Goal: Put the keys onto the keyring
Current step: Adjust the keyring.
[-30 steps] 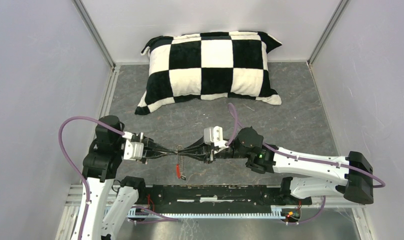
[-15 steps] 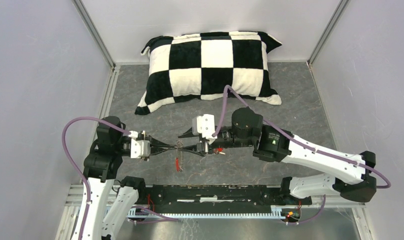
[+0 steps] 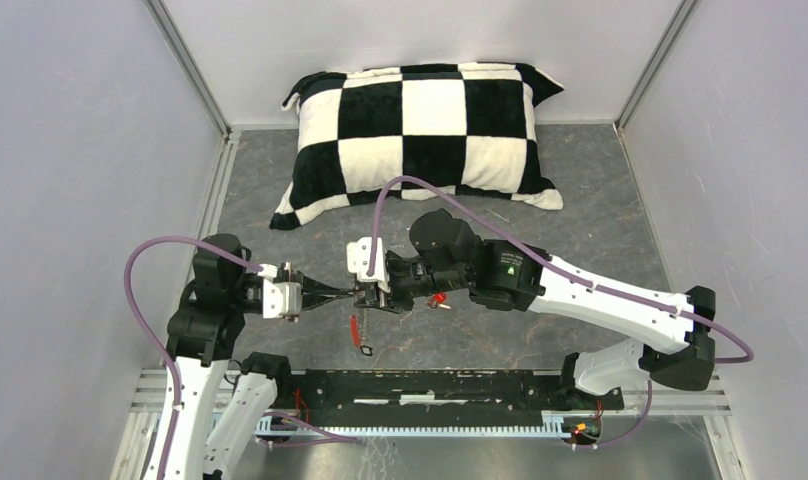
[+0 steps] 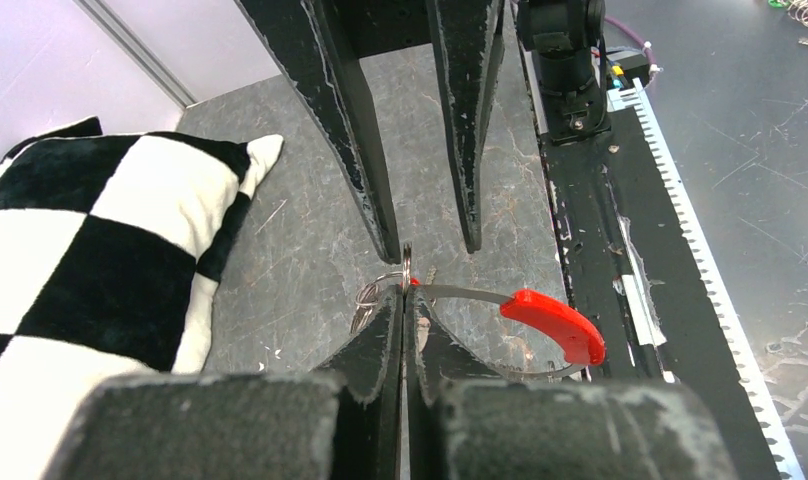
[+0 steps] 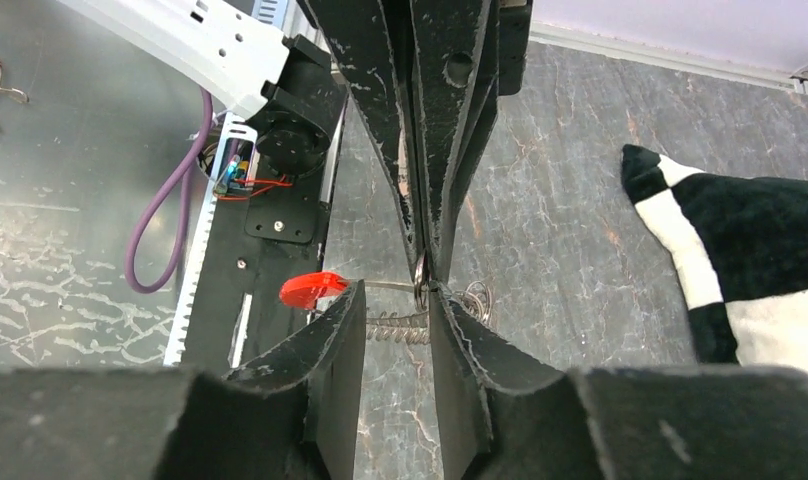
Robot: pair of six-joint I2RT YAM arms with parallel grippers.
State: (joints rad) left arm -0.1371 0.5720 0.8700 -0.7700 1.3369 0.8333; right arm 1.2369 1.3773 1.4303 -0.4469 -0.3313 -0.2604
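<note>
My left gripper (image 4: 405, 292) is shut on the keyring (image 4: 555, 322), pinching its thin silver wire at the fingertips. The loop's red section hangs to the right, and small silver rings (image 4: 368, 297) show just left of the tips. From above, the keyring (image 3: 357, 328) dangles below the left gripper (image 3: 350, 293). My right gripper (image 5: 395, 312) is open, facing the left one tip to tip. The silver coil (image 5: 395, 327) shows between its fingers and one finger (image 5: 458, 335) stands beside the pinched ring. A red-headed key (image 3: 437, 298) lies on the table under the right arm.
A black-and-white checkered pillow (image 3: 425, 130) lies at the back of the grey table. A black rail (image 3: 430, 385) runs along the front edge between the arm bases. White walls close in both sides.
The right gripper has gone from shut to open and is still up against the left gripper's tips. The right arm has swung forward and left. The left gripper kept its hold.
</note>
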